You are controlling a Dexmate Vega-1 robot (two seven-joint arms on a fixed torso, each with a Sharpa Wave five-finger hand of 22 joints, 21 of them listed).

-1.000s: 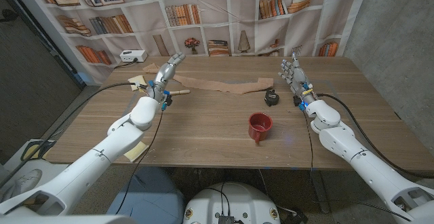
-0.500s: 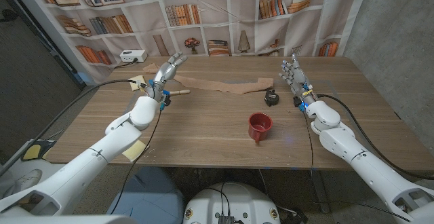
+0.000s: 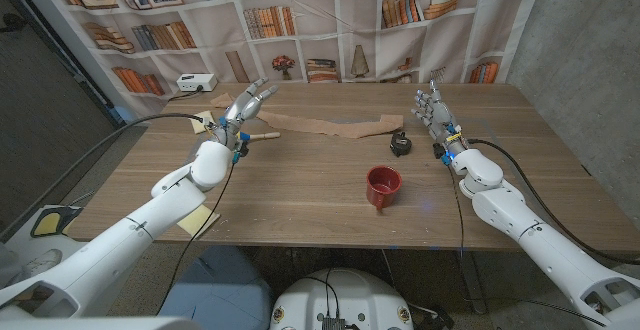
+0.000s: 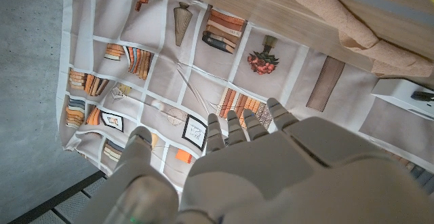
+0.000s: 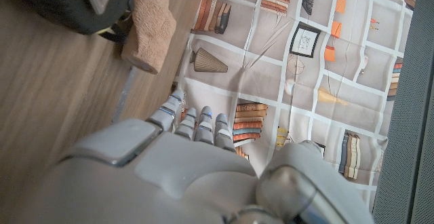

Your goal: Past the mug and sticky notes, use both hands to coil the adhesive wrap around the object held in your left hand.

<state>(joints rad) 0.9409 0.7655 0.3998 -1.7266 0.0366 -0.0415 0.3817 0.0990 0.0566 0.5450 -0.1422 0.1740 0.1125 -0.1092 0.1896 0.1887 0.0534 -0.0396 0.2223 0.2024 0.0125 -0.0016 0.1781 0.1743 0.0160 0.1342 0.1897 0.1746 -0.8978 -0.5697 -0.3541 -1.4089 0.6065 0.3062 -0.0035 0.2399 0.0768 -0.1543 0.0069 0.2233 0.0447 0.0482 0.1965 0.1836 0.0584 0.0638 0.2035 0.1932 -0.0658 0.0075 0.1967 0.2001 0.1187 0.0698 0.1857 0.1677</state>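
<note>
The tan adhesive wrap [image 3: 330, 126] lies as a long strip across the far side of the table; it also shows in the left wrist view [image 4: 339, 20], and its end in the right wrist view [image 5: 152, 27]. A short wooden stick [image 3: 262, 133] lies on the table just beside my left hand [image 3: 246, 108]. That hand is raised with its fingers spread and holds nothing, as the left wrist view [image 4: 258, 163] confirms. My right hand [image 3: 434, 112] stands upright and open past the wrap's right end [image 5: 183, 163]. The red mug [image 3: 383, 186] sits nearer, in the middle. Yellow sticky notes [image 3: 203, 120] lie left of my left hand.
A small black object [image 3: 401, 143] sits near the wrap's right end, also seen in the right wrist view [image 5: 74, 3]. A white box [image 3: 195, 82] stands at the far left corner. Another yellow pad [image 3: 197, 221] lies at the table's near left edge. A bookshelf backdrop hangs behind.
My left hand has turned a little. The right hand, wrap, stick and mug have not moved.
</note>
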